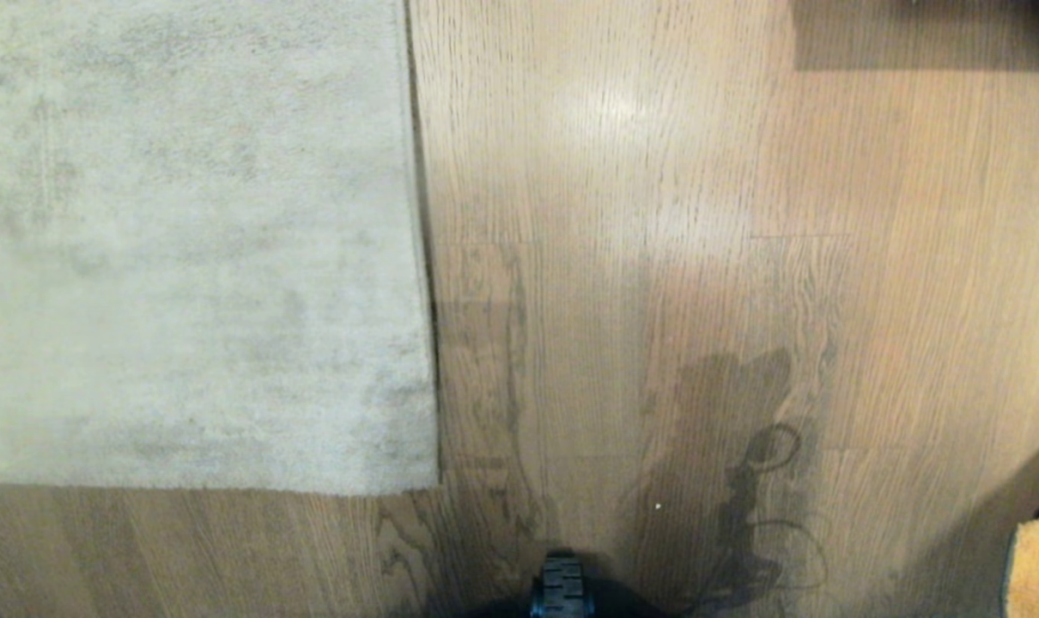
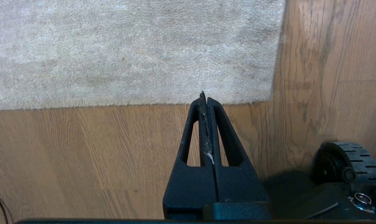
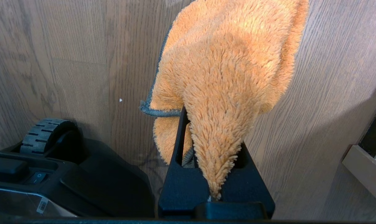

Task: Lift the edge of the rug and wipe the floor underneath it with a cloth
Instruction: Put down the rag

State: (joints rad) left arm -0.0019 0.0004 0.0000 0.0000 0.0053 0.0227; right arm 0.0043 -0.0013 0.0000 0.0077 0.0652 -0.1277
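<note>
Wood floor (image 1: 657, 215) carries the rug edge (image 1: 425, 343), lying flat. Left gripper (image 2: 203, 96) hangs with jaws closed and empty. Right gripper (image 3: 213, 149) jaws grip the cloth (image 3: 225, 68).

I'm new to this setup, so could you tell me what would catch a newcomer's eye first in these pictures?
The fluffy orange cloth, pinched in the right gripper above the wood floor, stands out most. Next is the big grey-beige rug lying flat at the robot's left, its corner nearest, with the shut, empty left gripper just short of the rug's edge.
</note>
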